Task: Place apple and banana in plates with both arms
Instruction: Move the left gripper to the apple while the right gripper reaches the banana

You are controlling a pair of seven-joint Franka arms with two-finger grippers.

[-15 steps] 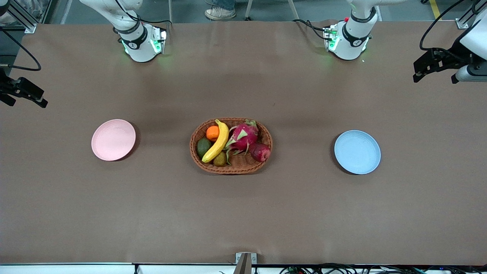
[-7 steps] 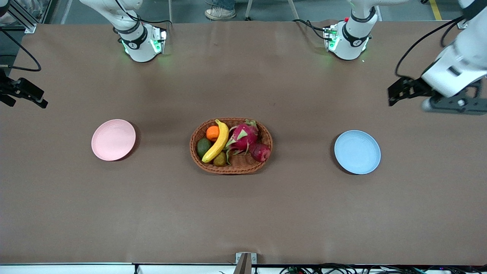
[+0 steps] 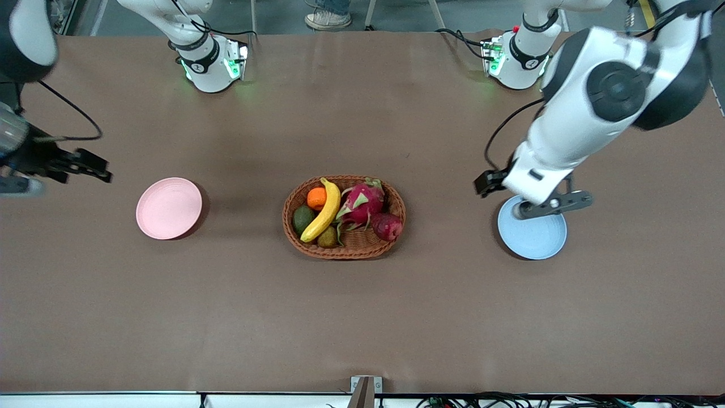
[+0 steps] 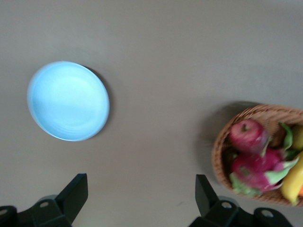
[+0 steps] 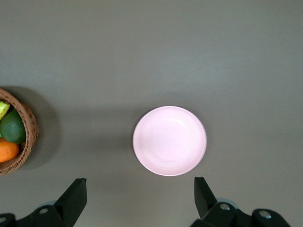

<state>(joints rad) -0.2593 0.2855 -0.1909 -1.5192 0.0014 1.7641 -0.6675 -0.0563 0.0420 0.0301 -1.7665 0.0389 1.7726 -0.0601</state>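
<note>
Both claws, left claw (image 3: 486,182) and right claw (image 3: 93,167), are spread apart and hold nothing. The small dark red apple (image 3: 387,226) sits tight against the pink dragon fruit (image 3: 362,202) in the brown wicker basket (image 3: 346,250), so a grab may slip.

The left arm (image 3: 589,107) reaches out from its base, bent at a big grey joint, its wrist angled down. The left gripper (image 4: 142,201) hangs in the air with its fingers spread wide. The right arm (image 3: 22,39) shows at the edge of the front view, and the right gripper (image 5: 140,201) hangs in the air, fingers also wide apart
</note>
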